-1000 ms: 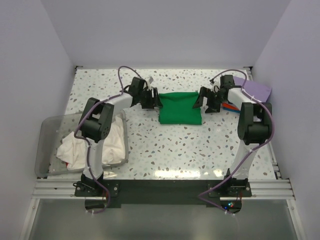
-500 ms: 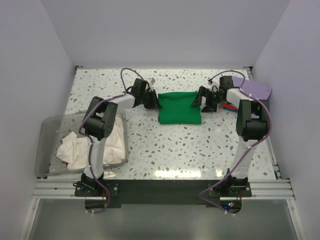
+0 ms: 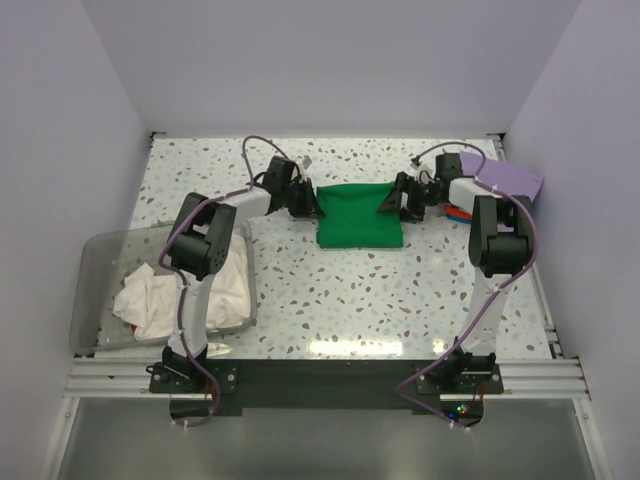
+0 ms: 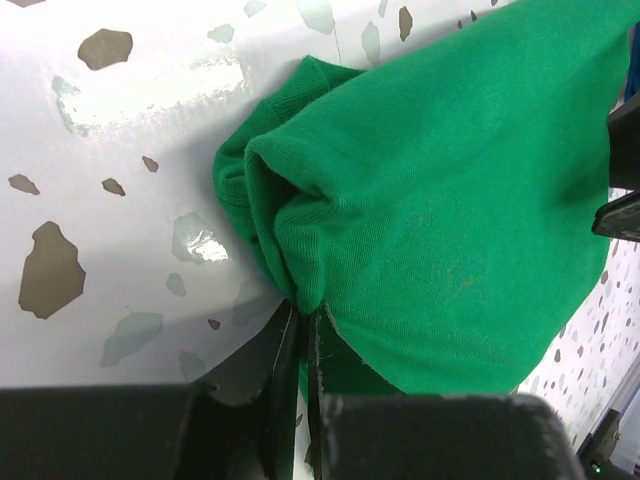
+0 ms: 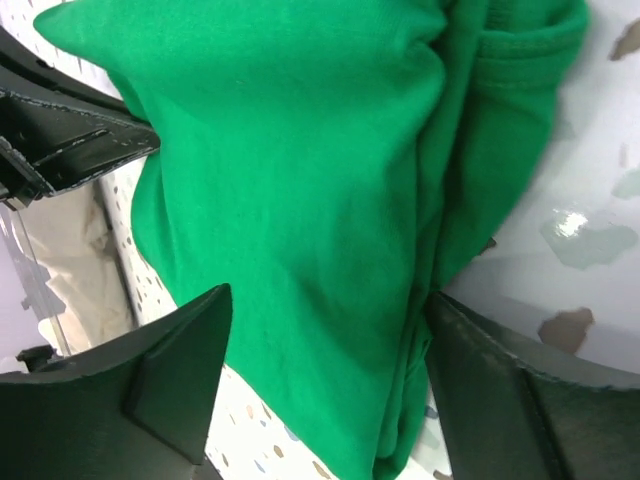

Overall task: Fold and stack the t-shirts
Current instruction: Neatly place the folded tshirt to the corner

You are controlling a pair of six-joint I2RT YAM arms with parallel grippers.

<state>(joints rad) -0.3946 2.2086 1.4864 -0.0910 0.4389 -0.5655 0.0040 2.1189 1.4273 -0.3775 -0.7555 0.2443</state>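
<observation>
**Two claws, one at each end of the green shirt**

The left gripper point(image 4: 302, 335) has its jaws drawn almost together on a bunched fold at the left edge of the green t-shirt point(image 3: 360, 215). The cloth is pinched between its fingers point(image 4: 280, 385). Ahead of its tips the shirt spreads away over the speckled table point(image 3: 350, 290).

The right gripper point(image 5: 328, 300) faces it from the other end with its jaws wide. One finger stands on each side of the shirt's layered right edge, and the cloth lies loose between them, not clamped.

Between the two claws the shirt lies as a folded rectangle.

Just behind the right claw, beside its arm, a lavender t-shirt point(image 3: 512, 178) rests at the table's edge. Well behind the left claw, past that arm's elbow, a clear bin point(image 3: 85, 290) holds crumpled white t-shirts point(image 3: 190, 290).
</observation>
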